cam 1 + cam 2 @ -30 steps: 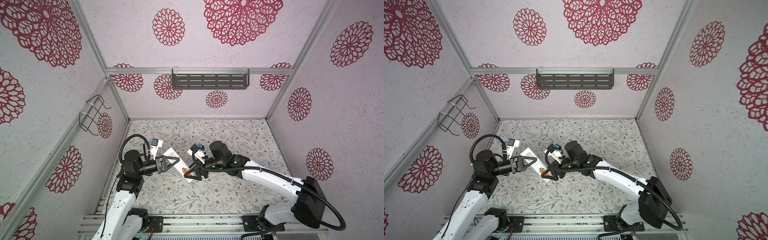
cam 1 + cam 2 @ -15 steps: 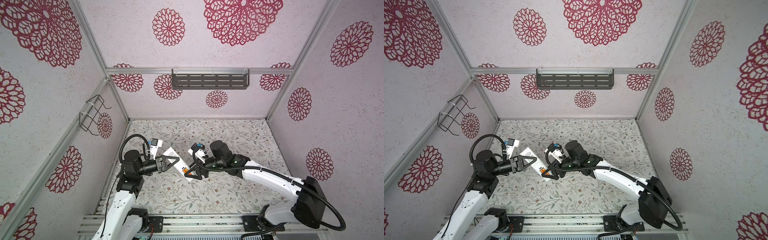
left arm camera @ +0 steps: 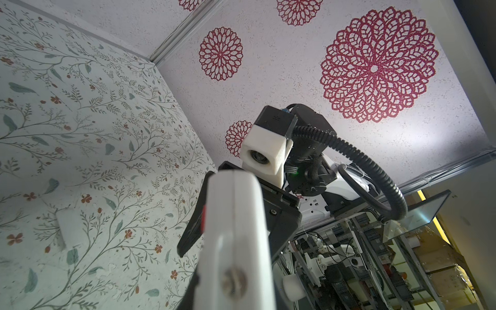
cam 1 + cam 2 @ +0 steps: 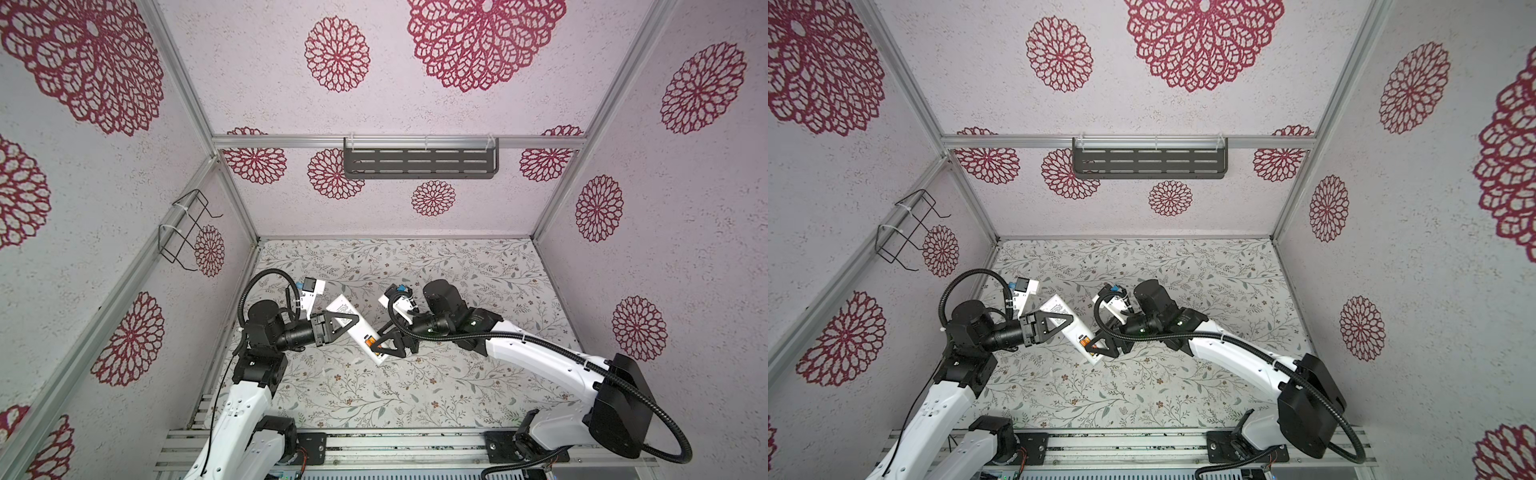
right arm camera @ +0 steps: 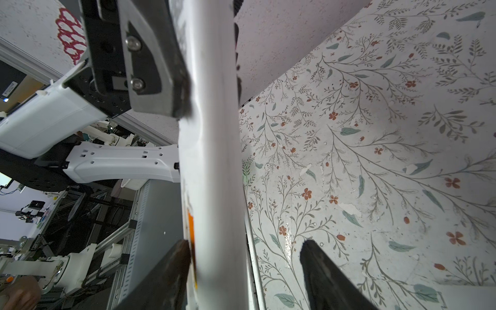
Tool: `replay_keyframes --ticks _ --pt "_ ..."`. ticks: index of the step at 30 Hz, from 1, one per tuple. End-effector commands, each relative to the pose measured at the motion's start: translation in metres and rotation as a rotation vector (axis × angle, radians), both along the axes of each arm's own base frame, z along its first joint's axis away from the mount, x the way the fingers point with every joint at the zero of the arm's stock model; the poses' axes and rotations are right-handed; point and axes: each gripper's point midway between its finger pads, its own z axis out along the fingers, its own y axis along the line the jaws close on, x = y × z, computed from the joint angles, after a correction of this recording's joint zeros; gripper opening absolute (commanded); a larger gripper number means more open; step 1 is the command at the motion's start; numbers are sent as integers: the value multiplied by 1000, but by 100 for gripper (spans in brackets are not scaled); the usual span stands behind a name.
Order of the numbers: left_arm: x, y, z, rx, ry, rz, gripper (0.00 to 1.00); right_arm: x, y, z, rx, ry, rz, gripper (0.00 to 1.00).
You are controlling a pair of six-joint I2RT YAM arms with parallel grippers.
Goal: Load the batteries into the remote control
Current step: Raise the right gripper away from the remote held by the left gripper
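The white remote control (image 4: 362,332) (image 4: 1077,330) hangs slanted above the mat, back side up. My left gripper (image 4: 351,322) (image 4: 1067,321) is shut on its upper half. Two orange batteries (image 4: 370,343) (image 4: 1084,343) show in the recess at its lower end. My right gripper (image 4: 377,341) (image 4: 1095,343) straddles that end, open. In the right wrist view one finger (image 5: 174,268) lies against the battery (image 5: 191,233) side of the remote (image 5: 212,161). The other finger (image 5: 322,271) stands clear of it. The left wrist view shows the remote (image 3: 236,228) end-on.
The floral mat (image 4: 415,399) covers the floor. A small white flat piece (image 3: 67,228) lies on it near the remote. A dark slotted shelf (image 4: 419,164) hangs on the back wall and a wire rack (image 4: 185,228) on the left wall.
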Motion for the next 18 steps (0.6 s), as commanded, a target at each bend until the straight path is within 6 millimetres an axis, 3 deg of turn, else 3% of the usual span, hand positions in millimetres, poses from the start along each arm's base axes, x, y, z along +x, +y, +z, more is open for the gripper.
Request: replay_keyframes --ticks 1,11,18 --pt "-5 -2 7 -7 -41 -20 0 2 -1 14 31 -32 -6 66" --pt "-5 -1 7 -6 -43 -15 0 20 -6 -5 -93 -66 -104 50" --pt "-5 -1 7 -6 -44 -14 0 28 -7 -16 -164 -92 -152 47"
